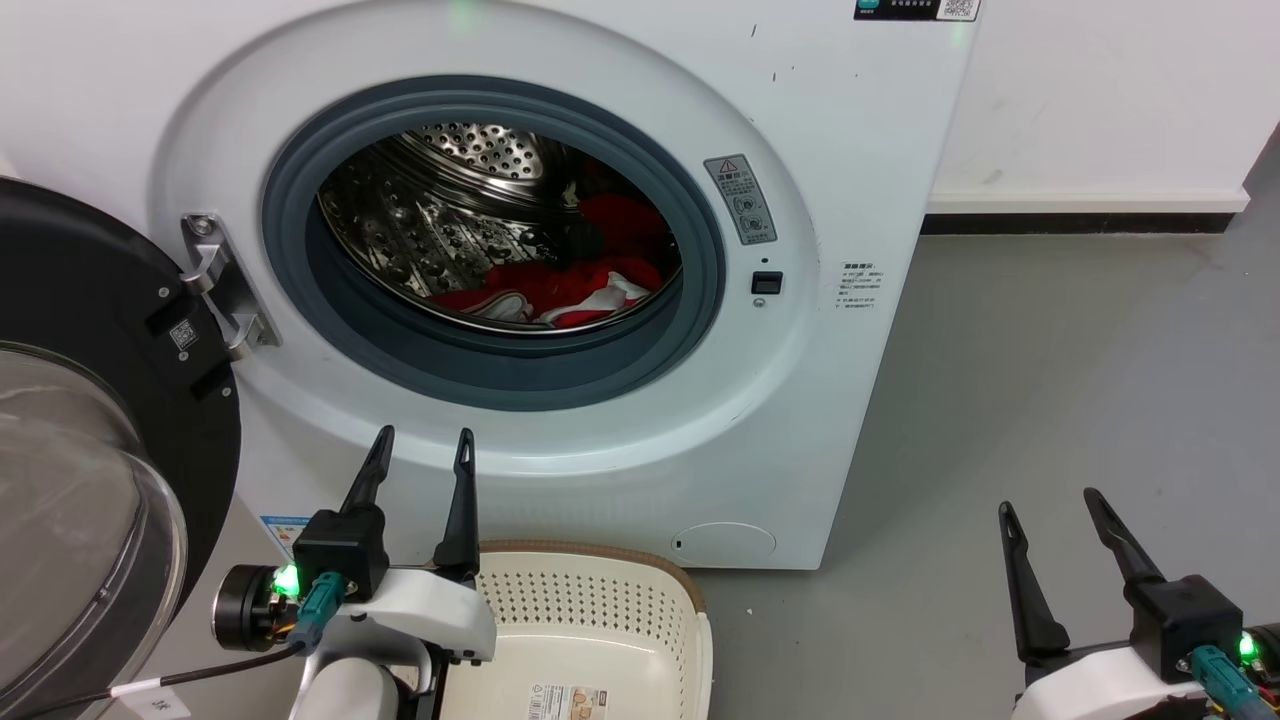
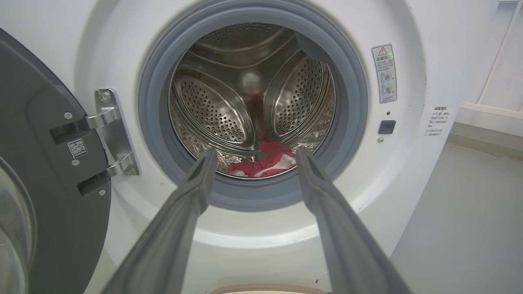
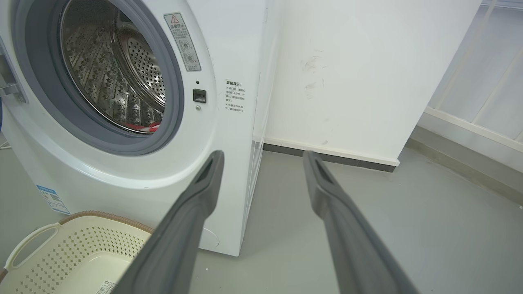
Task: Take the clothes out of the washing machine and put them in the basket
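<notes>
Both fingers of the left tool [image 1: 425, 433] stand spread and empty just in front of the washing machine [image 1: 850, 150], below its round opening and above the far rim of the basket [image 1: 600, 552], which sits on the floor [image 1: 1050, 350] at the machine's foot with no garment in it. From this tool the clothes [image 1: 570, 285] lie straight ahead and a little up — a red heap with white trim low in the drum [image 1: 440, 230], toward the right of the opening, spread side to side across the drum's bottom. The right tool [image 1: 1048, 500], also spread and empty, hangs well to the right of the machine, so the left arm looks the nearer. Between left tool and heap rises the grey rubber ring [image 1: 500, 375] — a lip to clear; the door [image 1: 110, 290] stands swung open left of the opening.
</notes>
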Motion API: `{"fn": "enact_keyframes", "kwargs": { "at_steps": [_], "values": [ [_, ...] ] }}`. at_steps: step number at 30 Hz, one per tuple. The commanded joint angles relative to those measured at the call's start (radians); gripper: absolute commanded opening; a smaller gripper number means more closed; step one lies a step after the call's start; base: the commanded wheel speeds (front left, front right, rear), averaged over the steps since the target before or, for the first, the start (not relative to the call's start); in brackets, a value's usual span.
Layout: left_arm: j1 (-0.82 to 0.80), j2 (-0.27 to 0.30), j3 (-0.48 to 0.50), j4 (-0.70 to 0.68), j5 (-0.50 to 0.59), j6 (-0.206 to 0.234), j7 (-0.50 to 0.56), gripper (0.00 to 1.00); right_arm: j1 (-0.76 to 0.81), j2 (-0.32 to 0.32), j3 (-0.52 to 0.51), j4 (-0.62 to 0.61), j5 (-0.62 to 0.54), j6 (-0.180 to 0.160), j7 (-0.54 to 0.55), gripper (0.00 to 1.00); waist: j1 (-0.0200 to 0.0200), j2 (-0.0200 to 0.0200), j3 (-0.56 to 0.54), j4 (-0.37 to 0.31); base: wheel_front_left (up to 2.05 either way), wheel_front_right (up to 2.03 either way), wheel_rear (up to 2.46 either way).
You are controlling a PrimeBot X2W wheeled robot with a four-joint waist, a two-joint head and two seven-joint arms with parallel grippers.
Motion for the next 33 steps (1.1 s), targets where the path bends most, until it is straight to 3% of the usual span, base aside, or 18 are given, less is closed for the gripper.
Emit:
{"fn": "enact_keyframes", "kwargs": {
  "at_steps": [1,16,20,21,24,33],
  "values": [
    [-0.006,0.002,0.002,0.001,-0.002,0.007,-0.003,1.0,0.004,0.002,-0.001,0.0,0.004,-0.001,0.0,1.0,0.0,0.0,0.0,0.0,0.0,0.0,0.0],
    [-0.04,0.016,0.02,0.029,-0.01,0.034,0.003,1.0,-0.017,0.002,0.019,-0.026,0.006,-0.001,0.011,1.0,0.0,0.0,0.035,-0.036,0.0,0.0,0.0],
    [-0.093,0.03,0.034,0.046,-0.018,0.043,0.022,1.0,-0.037,0.002,0.032,-0.056,0.01,-0.001,0.017,1.0,0.0,0.0,0.09,-0.07,0.0,0.0,0.0],
    [-0.157,0.048,0.052,0.066,-0.026,0.048,0.04,1.0,-0.063,0.002,0.036,-0.083,0.018,-0.001,0.021,1.0,0.0,0.0,0.155,-0.099,0.0,0.0,0.0],
    [-0.217,0.065,0.064,0.098,-0.031,0.052,0.06,1.0,-0.082,0.002,0.045,-0.096,0.024,-0.001,0.019,1.0,0.0,0.0,0.214,-0.132,0.0,0.0,0.0],
    [-0.44,0.145,0.08,0.197,-0.024,0.042,0.137,1.0,-0.154,0.002,0.062,-0.099,0.071,-0.001,-0.019,1.0,0.0,0.0,0.4,-0.218,0.0,0.0,0.0]
  ]
}}
